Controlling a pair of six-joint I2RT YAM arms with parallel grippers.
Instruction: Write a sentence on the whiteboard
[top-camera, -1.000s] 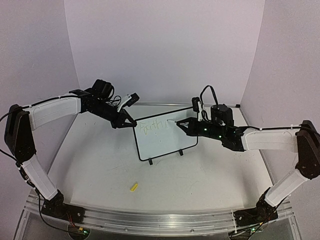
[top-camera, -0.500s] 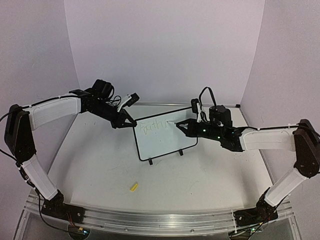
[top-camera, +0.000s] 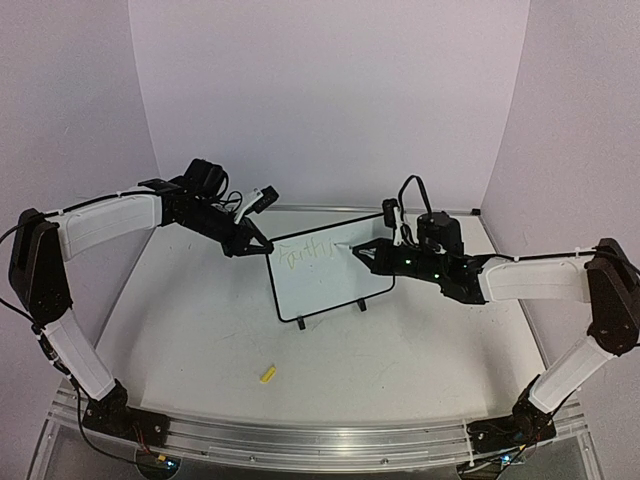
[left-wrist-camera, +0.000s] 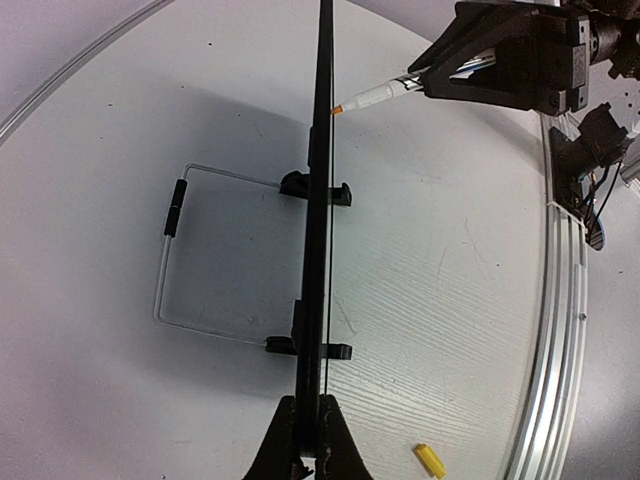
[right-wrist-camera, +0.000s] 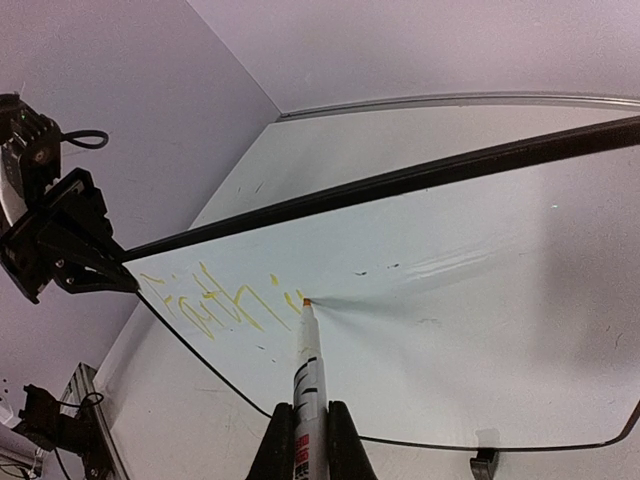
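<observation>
The whiteboard (top-camera: 335, 285) stands tilted on the table, and it appears edge-on (left-wrist-camera: 318, 230) in the left wrist view. My left gripper (top-camera: 262, 247) (left-wrist-camera: 311, 445) is shut on the board's upper left edge. A white marker (right-wrist-camera: 308, 385) (top-camera: 348, 244) sits in my right gripper (top-camera: 364, 249) (right-wrist-camera: 309, 425), which is shut on its barrel. The marker's orange tip touches the board face, just right of the writing. The sentence (right-wrist-camera: 215, 300) (top-camera: 304, 255) is one yellow handwritten word near the board's top left.
A yellow marker cap (top-camera: 267, 374) (left-wrist-camera: 430, 460) lies on the table in front of the board. Two black clip feet (top-camera: 362, 304) hold the board's lower edge. A thin wire bail (left-wrist-camera: 170, 250) lies behind it. A metal rail (top-camera: 320, 438) runs along the near edge.
My right arm has shifted slightly to the left, while the marker tip stays on the board at the end of the word. The left arm and the board have not moved.
</observation>
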